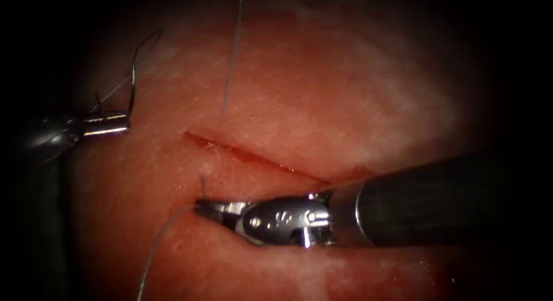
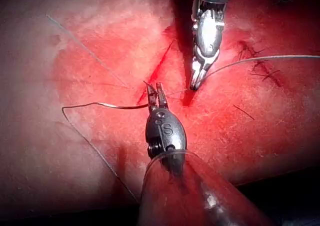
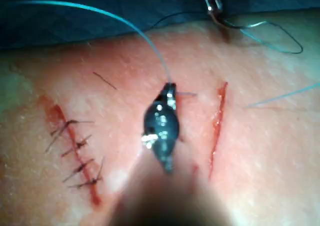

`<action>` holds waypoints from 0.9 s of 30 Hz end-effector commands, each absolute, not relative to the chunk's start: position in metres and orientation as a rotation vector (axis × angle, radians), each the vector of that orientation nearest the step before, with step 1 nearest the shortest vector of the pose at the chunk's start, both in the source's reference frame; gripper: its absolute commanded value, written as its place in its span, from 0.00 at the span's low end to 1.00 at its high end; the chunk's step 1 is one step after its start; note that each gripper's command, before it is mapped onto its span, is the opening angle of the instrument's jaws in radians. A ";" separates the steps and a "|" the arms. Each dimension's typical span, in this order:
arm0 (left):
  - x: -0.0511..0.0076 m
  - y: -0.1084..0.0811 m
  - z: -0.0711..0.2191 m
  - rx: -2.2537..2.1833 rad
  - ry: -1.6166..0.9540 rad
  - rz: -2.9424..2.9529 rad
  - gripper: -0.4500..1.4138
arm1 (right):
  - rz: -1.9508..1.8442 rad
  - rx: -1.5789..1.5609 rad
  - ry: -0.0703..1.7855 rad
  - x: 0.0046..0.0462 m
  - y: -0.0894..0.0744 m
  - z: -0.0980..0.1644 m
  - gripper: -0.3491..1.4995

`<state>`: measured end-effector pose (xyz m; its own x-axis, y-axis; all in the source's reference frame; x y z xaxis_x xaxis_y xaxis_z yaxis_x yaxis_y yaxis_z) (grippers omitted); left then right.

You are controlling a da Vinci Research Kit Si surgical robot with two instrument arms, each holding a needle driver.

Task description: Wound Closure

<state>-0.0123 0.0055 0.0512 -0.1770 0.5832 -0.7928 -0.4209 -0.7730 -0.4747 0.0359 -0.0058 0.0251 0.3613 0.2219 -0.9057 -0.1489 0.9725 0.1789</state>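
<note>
The left tool [image 1: 122, 123] sits at the far left, left of the cut [image 1: 253, 154], jaws shut on one end of the curved needle [image 1: 133, 68]. The needle arcs upward, clear of the tissue [image 1: 345, 94]. The right tool [image 1: 203, 206] lies just below the cut's left end, jaws shut on the thread [image 1: 158, 240] close to the tissue surface. Another strand [image 1: 231, 53] runs from above down to the tissue over the cut. In the left wrist view the left tool [image 2: 156, 93] grips the needle [image 2: 100, 105]; the right tool [image 2: 194, 84] holds thread [image 2: 250, 59]. In the right wrist view the right tool [image 3: 168, 90] pinches thread [image 3: 125, 21].
An older cut closed with several dark stitches [image 3: 75, 151] lies beside the open cut [image 3: 217, 121]. A short stretch of thread runs from the tissue to the right tool's tips. Red fluid lines the cut's edge. The right tool's thick shaft [image 1: 438, 200] crosses the lower right.
</note>
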 end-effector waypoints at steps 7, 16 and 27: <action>-0.0129 0.004 0.052 -1.440 -0.200 1.996 0.00 | 0.218 0.111 1.211 0.0375 -0.011 0.020 0.00; -0.0130 0.004 0.052 -1.440 -0.203 1.999 0.00 | 0.231 0.004 1.211 0.0371 -0.008 0.021 0.65; -0.0130 0.004 0.052 -1.441 -0.203 1.999 0.00 | 0.239 -0.061 1.164 0.0369 -0.004 0.030 0.79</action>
